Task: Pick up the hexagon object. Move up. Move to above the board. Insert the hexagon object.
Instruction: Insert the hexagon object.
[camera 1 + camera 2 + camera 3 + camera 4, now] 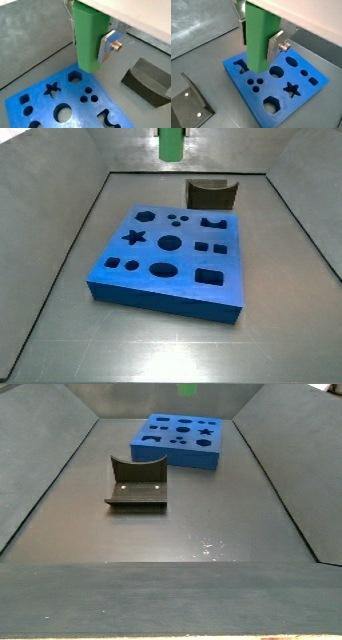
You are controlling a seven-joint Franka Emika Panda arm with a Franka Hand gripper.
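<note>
1. The gripper (90, 42) is up high, well clear of the floor, and its silver fingers (108, 44) are pinched onto the hexagon object (89, 37). One plate with its brass screw shows flat against the peg's side in both wrist views; the opposite finger is mostly hidden behind the green.

2. The hexagon object hangs straight down out of the gripper, its long axis upright, its lower end free in the air. In a side view only the green tip (171, 144) shows at the frame's upper edge, so the gripper body itself is out of sight there.

3. The board (308, 87) lies flat beneath the gripper, and the peg's lower end looks to hover over the board's corner region rather than its middle. That reads to me as the carry to above the board being under way or just finishing.

4. What matters now is the offset between the peg's end and the hexagon hole (271, 105). In a wrist view that hole sits near the board's far edge from the peg, with round holes between. The gripper would need to slide sideways across the board before lowering.

5. The fixture (211, 194) stands off to one side of the gripper, apart from the board, and looks clear of that path.

6. The peg's flats will also need to match the hole's; I can't judge that from here.
</note>
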